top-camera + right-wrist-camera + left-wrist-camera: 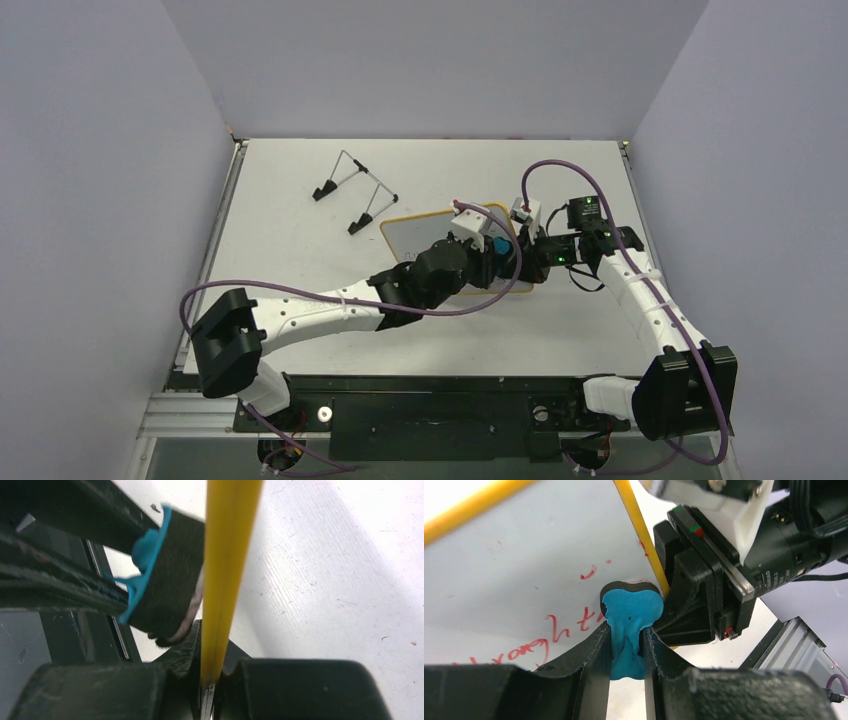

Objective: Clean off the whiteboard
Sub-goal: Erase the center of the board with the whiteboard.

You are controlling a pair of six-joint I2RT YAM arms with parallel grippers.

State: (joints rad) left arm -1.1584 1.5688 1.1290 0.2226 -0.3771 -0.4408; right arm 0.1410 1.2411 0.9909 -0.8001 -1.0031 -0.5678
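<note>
Top external view places the whiteboard (412, 240) right of centre over the worktop (290, 250). Both arms cover most of it, so only its left end and strips of its yellow rim show, and no writing can be read from there. It is held tipped up, not lying flat.

Left wrist view shows red handwriting low on the white face, its bottom cut off behind the dark fingers (589, 650) and too partial to read. A few stray red marks sit nearer the rim.

The blue eraser (629, 615) is pinched between the left jaws, its dark pad against the board close to the right rim. Its lower end is hidden between the fingers.

The right jaws are clenched on the board's right rim, which runs as a yellow strip edge-on through the right wrist view and blocks anything of the board's face.

A wire stand (352, 190) lies just beyond the board's left end, toward the far left.
</note>
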